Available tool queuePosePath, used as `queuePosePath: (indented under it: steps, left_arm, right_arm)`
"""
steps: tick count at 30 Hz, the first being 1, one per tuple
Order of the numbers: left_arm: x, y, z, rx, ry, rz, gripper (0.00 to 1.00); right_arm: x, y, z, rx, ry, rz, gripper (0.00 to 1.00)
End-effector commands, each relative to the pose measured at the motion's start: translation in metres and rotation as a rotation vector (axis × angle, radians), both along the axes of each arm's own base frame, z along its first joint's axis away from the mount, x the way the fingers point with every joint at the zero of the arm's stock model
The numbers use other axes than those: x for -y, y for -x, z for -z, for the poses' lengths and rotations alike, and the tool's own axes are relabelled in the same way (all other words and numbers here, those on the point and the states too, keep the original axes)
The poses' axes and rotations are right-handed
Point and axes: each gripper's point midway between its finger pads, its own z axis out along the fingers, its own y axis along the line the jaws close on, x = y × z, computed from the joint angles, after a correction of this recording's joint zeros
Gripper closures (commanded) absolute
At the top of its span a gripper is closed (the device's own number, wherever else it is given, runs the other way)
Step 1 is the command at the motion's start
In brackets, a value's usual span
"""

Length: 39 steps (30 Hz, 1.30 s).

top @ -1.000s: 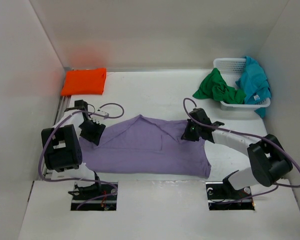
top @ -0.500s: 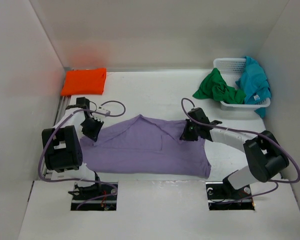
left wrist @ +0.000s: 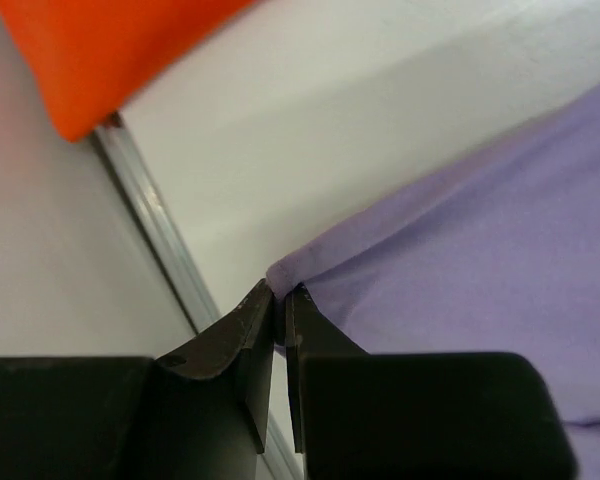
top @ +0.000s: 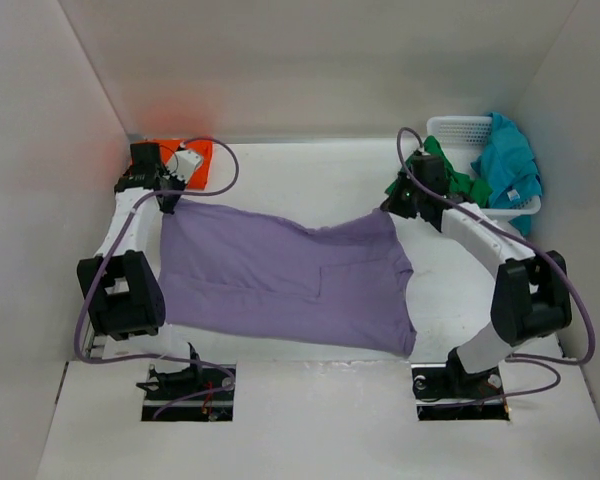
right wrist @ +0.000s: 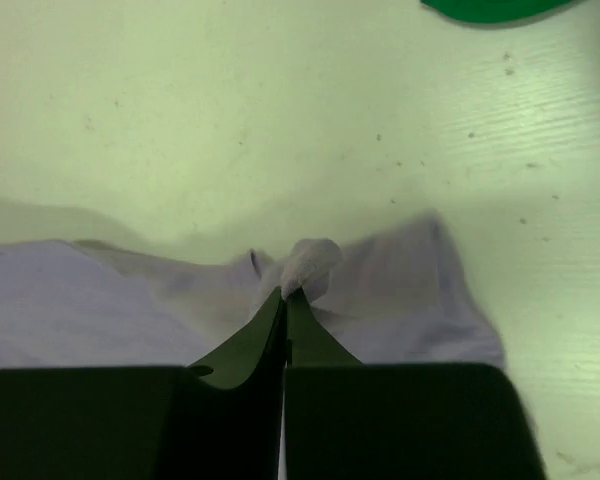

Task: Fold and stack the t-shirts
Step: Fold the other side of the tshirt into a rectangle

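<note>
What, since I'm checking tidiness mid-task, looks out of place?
The green t-shirt spills from the basket onto the table, and the teal t-shirt hangs crumpled over its other end. The lavender t-shirt, pinched by the left tool and right tool, looks fine.

We see a spread t-shirt (top: pixel 280 280) across the tabletop's (top: pixel 310 180) middle, a folded t-shirt (top: pixel 204 152) in its far-left corner, and a basket (top: pixel 450 125) holding two t-shirts (top: pixel 508 160) in its far-right corner.

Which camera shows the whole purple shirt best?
Top external: the purple shirt shows spread whole between the left hand and right hand. Left wrist shows only a pinched corner; right wrist only a bunched edge.
</note>
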Motion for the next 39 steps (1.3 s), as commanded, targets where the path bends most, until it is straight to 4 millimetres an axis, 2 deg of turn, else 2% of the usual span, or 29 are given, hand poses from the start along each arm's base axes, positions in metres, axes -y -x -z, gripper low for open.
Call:
queuePosePath:
  steps: [1,3,5,10,14,18,21,23,28,32,35,39]
  left_arm:
    - [-0.027,-0.019,-0.027,0.141,-0.095,-0.019,0.98]
    - [-0.028,-0.007,-0.018,0.126,-0.099,-0.004,0.97]
    - [-0.024,0.017,0.003,0.073,-0.107,0.045,0.96]
    - [-0.026,0.060,0.041,-0.005,-0.135,0.099,0.95]
    - [-0.029,0.071,0.045,0.019,-0.119,0.105,0.95]
    - [-0.030,0.077,0.047,0.005,-0.122,0.132,0.95]
    - [-0.033,0.076,0.048,0.012,-0.149,0.158,0.95]
    - [-0.034,0.068,0.045,0.036,-0.158,0.161,0.94]
    - [-0.022,0.029,0.018,0.162,-0.189,0.189,0.93]
    - [-0.025,0.013,0.000,0.217,-0.186,0.172,0.93]
    - [-0.038,0.014,0.001,0.205,-0.175,0.133,0.93]
    - [-0.038,0.032,0.017,0.152,-0.164,0.162,0.93]
  right_arm:
    - [0.010,0.014,-0.014,0.016,0.047,-0.023,1.00]
    - [0.012,0.033,-0.007,-0.001,0.037,-0.017,1.00]
    - [0.014,0.053,0.007,-0.039,0.028,-0.004,1.00]
    - [0.003,0.107,0.043,-0.142,-0.016,0.006,1.00]
    - [0.007,0.140,0.052,-0.178,-0.043,0.045,1.00]
    - [0.013,0.162,0.058,-0.216,-0.038,0.083,1.00]
    - [0.014,0.170,0.062,-0.223,-0.036,0.093,1.00]
    - [0.015,0.169,0.062,-0.216,-0.034,0.105,1.00]
    - [0.024,0.141,0.033,-0.134,-0.036,0.124,1.00]
    - [0.031,0.142,0.022,-0.112,-0.033,0.142,1.00]
    - [0.042,0.151,0.023,-0.107,-0.040,0.185,1.00]
    - [0.043,0.166,0.032,-0.141,-0.070,0.191,1.00]
